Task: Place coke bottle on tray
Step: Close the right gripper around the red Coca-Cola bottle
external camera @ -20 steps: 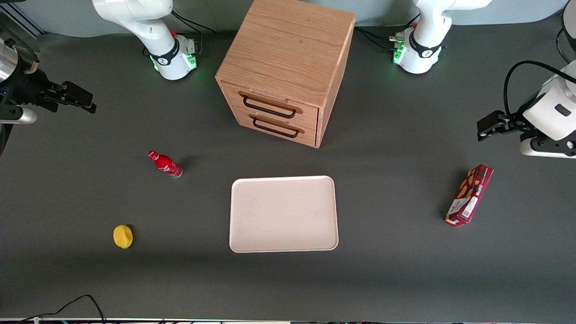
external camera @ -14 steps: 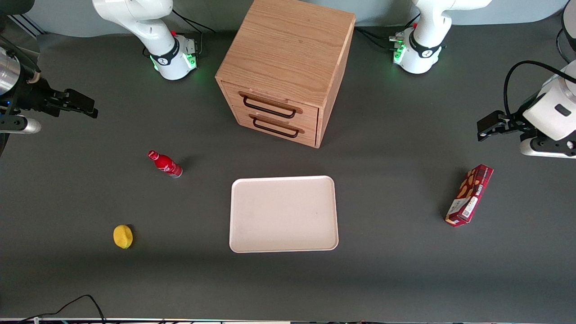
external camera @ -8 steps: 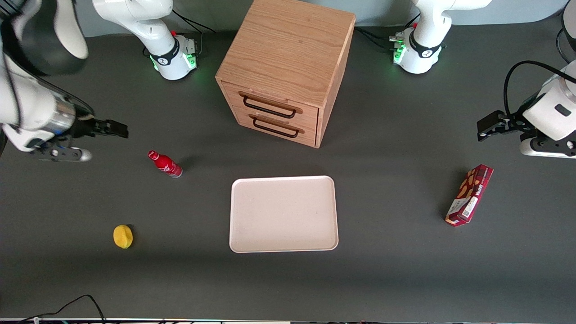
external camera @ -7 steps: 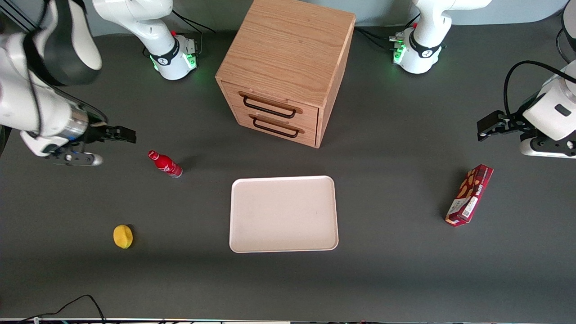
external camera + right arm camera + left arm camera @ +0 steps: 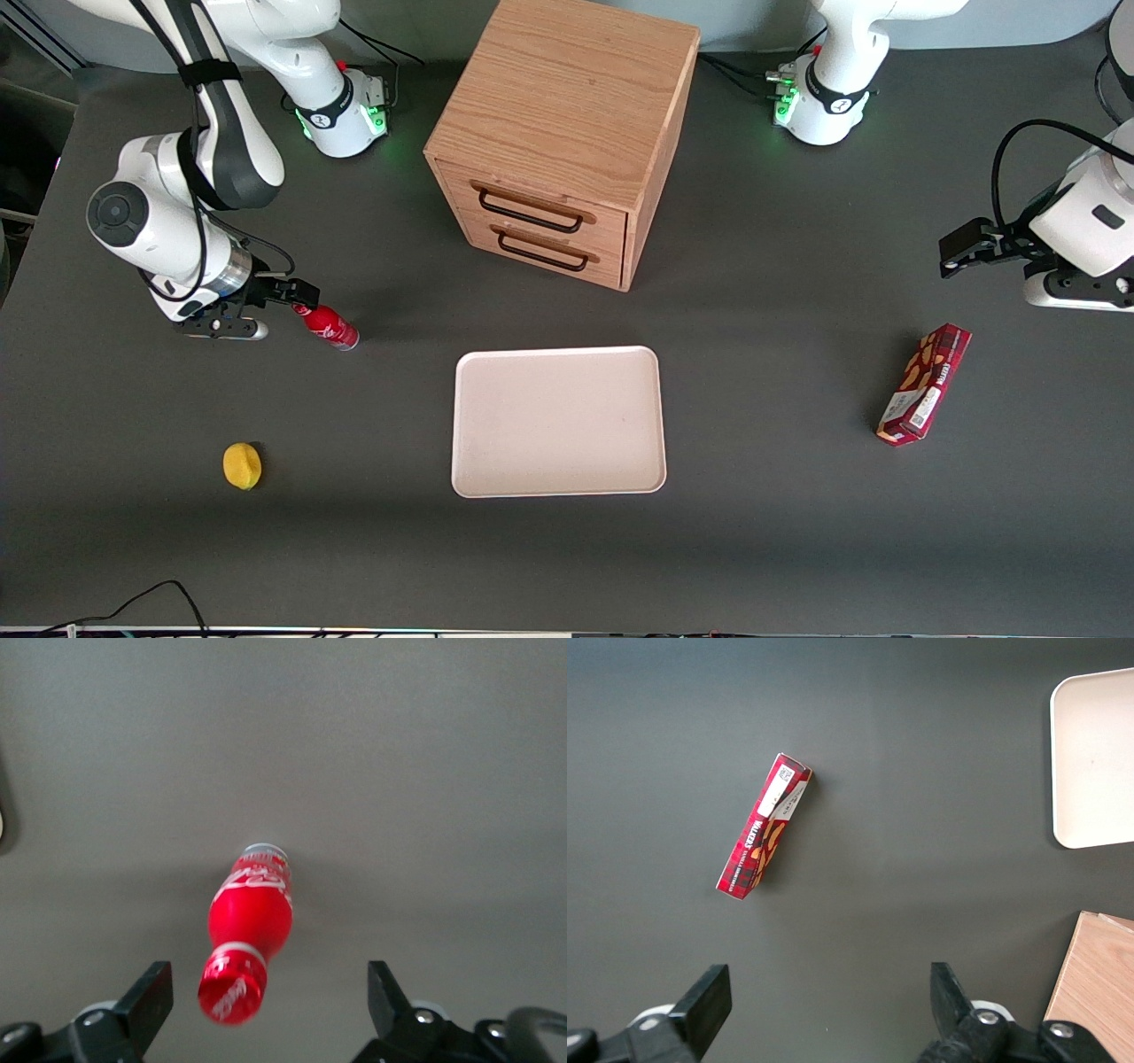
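The coke bottle (image 5: 330,327) is small and red with white lettering, and it stands upright on the dark table toward the working arm's end. My right gripper (image 5: 299,293) hovers just above its cap. In the right wrist view the bottle (image 5: 252,914) points its red cap up between my gripper's (image 5: 268,994) open fingers (image 5: 152,996), without touching either and closer to one of them. The pale cream-pink tray (image 5: 558,421) lies flat at the table's middle, well apart from the bottle. Two corners of the tray show in the left wrist view (image 5: 1097,753).
A wooden two-drawer cabinet (image 5: 567,133) stands farther from the front camera than the tray. A yellow lemon-like thing (image 5: 242,466) lies nearer the camera than the bottle. A red-brown snack box (image 5: 924,384) lies toward the parked arm's end, also seen in the left wrist view (image 5: 764,835).
My right arm has swung in from the table's edge toward the middle and come down over the bottle's cap. The bottle and tray have not moved.
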`<control>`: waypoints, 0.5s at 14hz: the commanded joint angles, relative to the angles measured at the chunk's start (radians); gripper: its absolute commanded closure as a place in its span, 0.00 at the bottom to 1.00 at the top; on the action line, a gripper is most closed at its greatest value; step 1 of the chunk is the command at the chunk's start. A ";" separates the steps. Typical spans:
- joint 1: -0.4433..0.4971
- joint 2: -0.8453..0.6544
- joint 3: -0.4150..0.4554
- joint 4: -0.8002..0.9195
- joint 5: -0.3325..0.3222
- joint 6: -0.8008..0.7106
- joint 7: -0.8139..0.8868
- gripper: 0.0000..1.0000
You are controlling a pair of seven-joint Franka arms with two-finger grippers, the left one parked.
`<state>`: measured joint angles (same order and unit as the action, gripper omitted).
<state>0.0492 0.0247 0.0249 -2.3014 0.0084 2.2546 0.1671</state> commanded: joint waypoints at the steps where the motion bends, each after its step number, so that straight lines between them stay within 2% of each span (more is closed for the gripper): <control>1: 0.012 0.014 -0.002 -0.030 0.018 0.059 0.025 0.28; 3: 0.012 0.012 0.003 -0.033 0.016 0.059 0.025 0.82; 4: 0.014 0.012 0.004 -0.033 0.016 0.056 0.025 1.00; 7: 0.020 0.006 0.007 -0.027 0.016 0.045 0.025 1.00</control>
<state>0.0586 0.0461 0.0338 -2.3231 0.0097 2.2971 0.1741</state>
